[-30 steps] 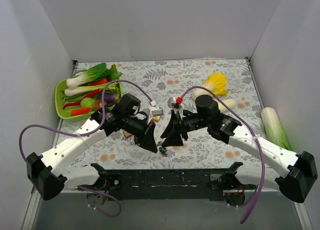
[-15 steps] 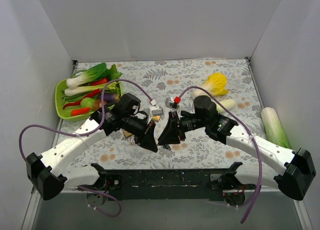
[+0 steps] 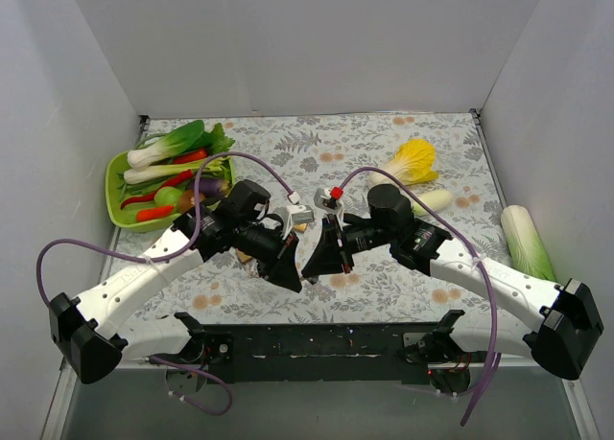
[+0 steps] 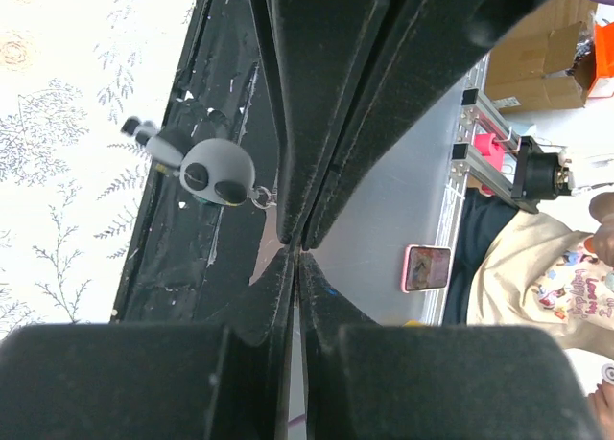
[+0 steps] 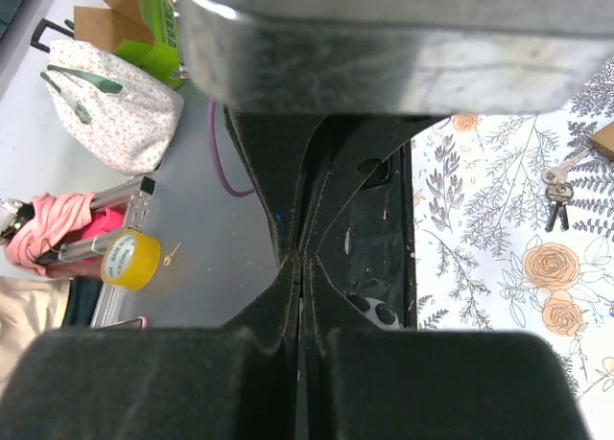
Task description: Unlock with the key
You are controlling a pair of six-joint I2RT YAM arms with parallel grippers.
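Left gripper [image 4: 297, 250]: no change over the last second. The jaws are nearly closed and the arm has not shifted in the top view. A small grey rounded charm with two dark spots [image 4: 217, 173] hangs by a thin ring right against my left fingers. I cannot tell whether the pinch actually holds that ring.

Centre: a boxy silver-and-brass lump [image 3: 299, 215], which I take to be a padlock, sits on the cloth between my two wrists. Neither gripper touches it.

Right gripper [image 5: 302, 258]: this is what changed. A second ago the jaws stood wide apart; now they are closed tip to tip. The arm has also slid left, so its tips sit just beside my left ones. In the wrist view nothing shows between the pads.

Small dark-headed key with silvery blade and ring [image 5: 554, 187]: it lies flat on the grey floral tablecloth [image 5: 480, 229], off to the right of my right fingers and well apart from them.

Reading: the right closure seems to have caught nothing, so the key is not yet in hand and unlocking has not begun. I judge that the next move is to open the left jaws.
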